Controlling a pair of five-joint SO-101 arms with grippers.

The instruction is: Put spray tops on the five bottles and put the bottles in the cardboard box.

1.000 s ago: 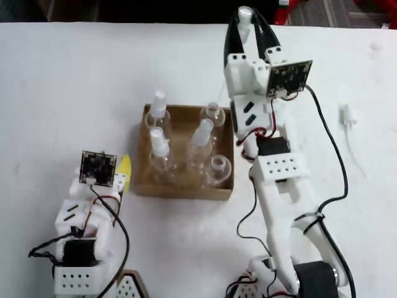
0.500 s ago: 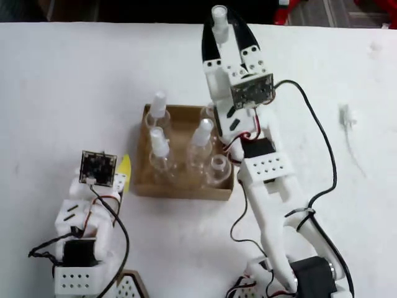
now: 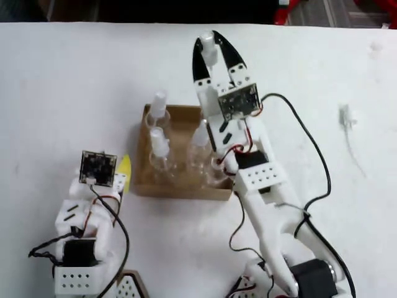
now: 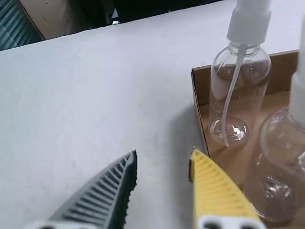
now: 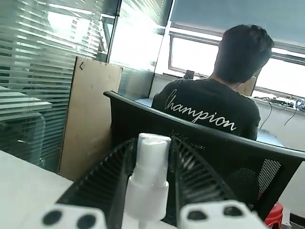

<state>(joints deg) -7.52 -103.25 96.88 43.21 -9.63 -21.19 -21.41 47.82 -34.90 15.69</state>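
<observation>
The cardboard box [image 3: 180,189] sits mid-table with several clear bottles standing in it. Three of them wear white spray tops: back left [image 3: 158,107], front left [image 3: 160,146] and middle [image 3: 200,138]. My right gripper [image 3: 214,51] hangs above the table just behind the box's back right corner, shut on a white spray top [image 3: 209,47], which stands upright between the black fingers [image 5: 150,176]. That arm covers the box's right side. My left gripper [image 4: 162,162] rests low at the box's left wall [image 4: 200,109], open and holding nothing, facing a capped bottle [image 4: 238,90].
A small white piece [image 3: 347,116] with a thin tube lies on the table at the far right. Black cables trail from the right arm. The table's far edge runs just behind the right gripper. Bare white tabletop lies left of the box.
The right arm has swung left with the spray top, from beyond the box's right side to behind its back right corner. The left arm has stayed still.
</observation>
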